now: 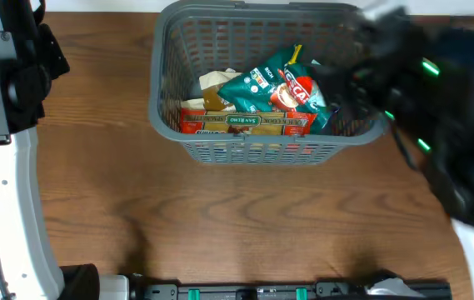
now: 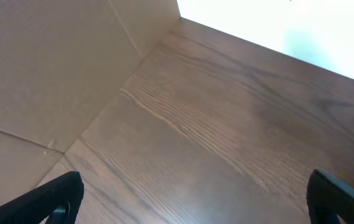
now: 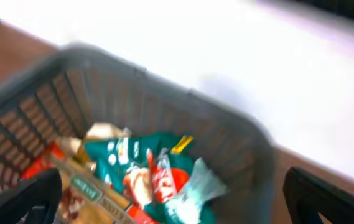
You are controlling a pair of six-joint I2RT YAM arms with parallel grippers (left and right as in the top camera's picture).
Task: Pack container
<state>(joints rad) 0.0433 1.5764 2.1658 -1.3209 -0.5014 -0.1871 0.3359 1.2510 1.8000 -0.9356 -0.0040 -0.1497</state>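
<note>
A dark grey lattice container sits on a wooden table, at its far edge. Inside the container, a teal snack bag lies behind a long red-and-tan box, with a tan packet toward the left wall. The right gripper, blurred, hangs above the container's right end, its jaws spread wide and holding nothing. Well to the container's left, the left gripper is also spread wide and empty, over bare wood beside a cardboard wall.
</note>
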